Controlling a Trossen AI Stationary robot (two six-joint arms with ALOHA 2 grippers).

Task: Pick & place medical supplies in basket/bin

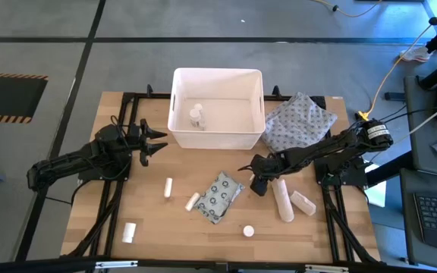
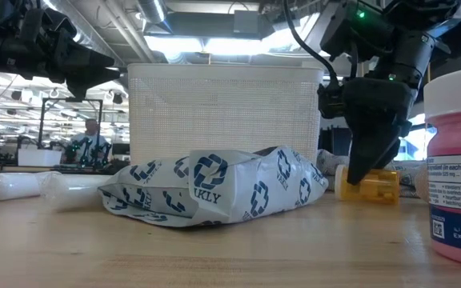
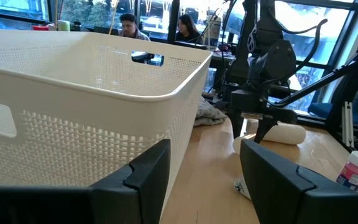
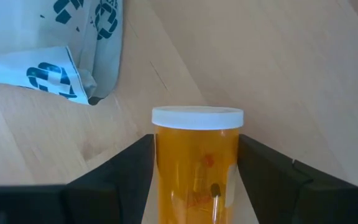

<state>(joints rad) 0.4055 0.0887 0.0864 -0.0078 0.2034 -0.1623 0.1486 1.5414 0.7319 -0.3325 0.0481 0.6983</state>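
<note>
Right gripper (image 4: 194, 171) is down on the surface, jaws snug either side of the orange pill bottle (image 4: 197, 163) — lift straight, then carry to the basket (image 1: 217, 138). Left gripper (image 1: 152, 142) waits raised over the left side of the table, jaws part open, empty.

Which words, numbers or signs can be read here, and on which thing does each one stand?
"KLY": end of a dark blue word, its start hidden in a fold, on the grey packet, among its square logos.
"(in each caplet)": on the pink-and-white pill bottle.
Same bottle, smaller print, a "mg" line and the code beside its square barcode: too small to read.
Orange pill bottle between the right pincer's fingers: no readable label.
</note>
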